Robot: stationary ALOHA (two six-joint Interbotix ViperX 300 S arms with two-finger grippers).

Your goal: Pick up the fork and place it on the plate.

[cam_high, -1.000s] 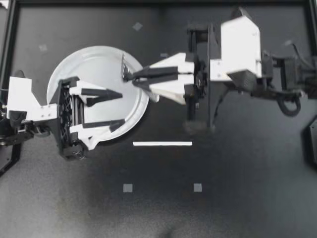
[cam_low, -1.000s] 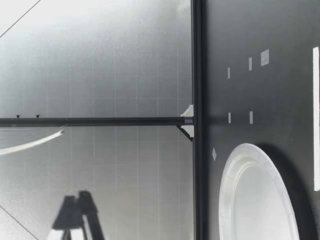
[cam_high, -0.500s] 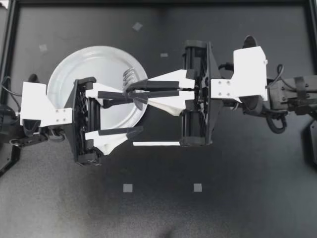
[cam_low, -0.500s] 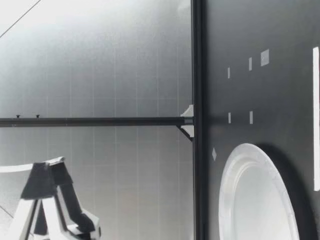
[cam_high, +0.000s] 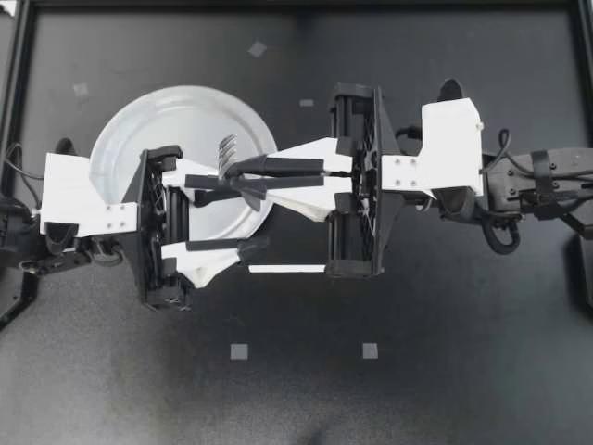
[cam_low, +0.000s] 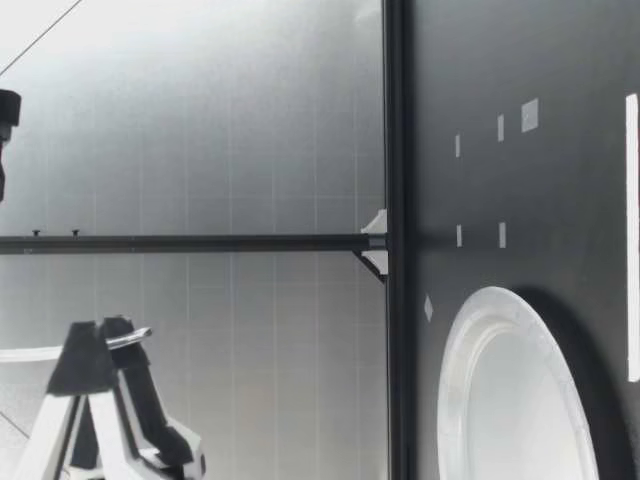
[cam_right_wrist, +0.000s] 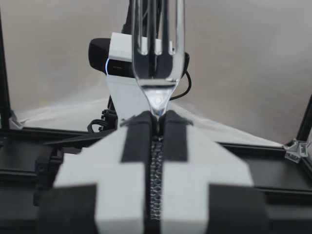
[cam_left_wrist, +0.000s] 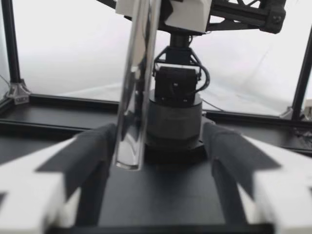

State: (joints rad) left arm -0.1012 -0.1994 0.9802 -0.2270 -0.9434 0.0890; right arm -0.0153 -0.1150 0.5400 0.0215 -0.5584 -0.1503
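Note:
Over the white plate (cam_high: 167, 116), my right gripper (cam_high: 230, 170) is shut on the metal fork (cam_high: 225, 146), holding it well above the table. In the right wrist view the fork (cam_right_wrist: 156, 58) stands tines up out of that shut gripper (cam_right_wrist: 157, 119). My left gripper (cam_high: 264, 213) faces it, open. In the left wrist view the fork's handle (cam_left_wrist: 134, 97) hangs between that gripper's (cam_left_wrist: 158, 141) fingers, close to one finger (cam_left_wrist: 92, 146) and clear of the other. In the low view a gripper (cam_low: 100, 335) hangs high above the plate (cam_low: 510, 400).
A white tape strip (cam_high: 292, 269) lies just in front of the plate, under both grippers. Two small tape squares (cam_high: 239, 351) sit nearer the front edge. Black frame rails (cam_high: 18, 93) border the table.
My right gripper has carried the fork leftward from the plate's right rim. My left gripper has moved right to meet it, so the handle now hangs between its fingers, which have narrowed slightly.

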